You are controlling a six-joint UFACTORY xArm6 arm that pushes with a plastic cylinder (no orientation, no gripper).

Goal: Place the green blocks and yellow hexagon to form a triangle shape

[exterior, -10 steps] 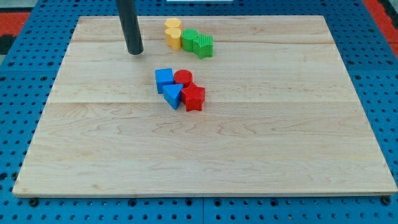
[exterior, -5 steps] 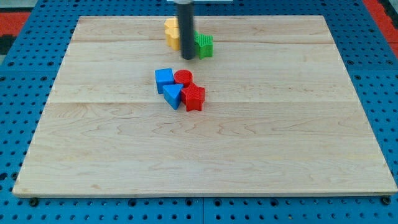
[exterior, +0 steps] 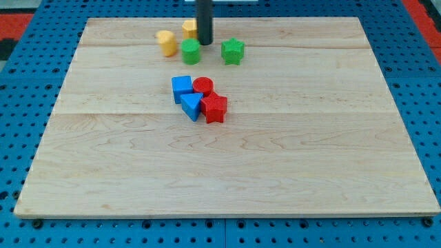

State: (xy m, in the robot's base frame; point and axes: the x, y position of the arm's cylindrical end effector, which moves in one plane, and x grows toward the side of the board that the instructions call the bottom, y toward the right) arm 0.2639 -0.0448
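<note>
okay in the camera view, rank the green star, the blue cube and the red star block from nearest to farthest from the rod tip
Measured from my tip:
1. Green star block, just to the tip's right, near the view's top.
2. Blue cube, below and left of the tip.
3. Red star block, lowest in the centre cluster.

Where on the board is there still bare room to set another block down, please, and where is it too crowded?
Bare wood fills the whole lower half of the board, below the red star-like block, and both side strips. It is crowded at the top centre: my tip stands among the yellow blocks, the green cylinder and the other green block. The blue blocks and red blocks cluster tightly mid-board.
</note>
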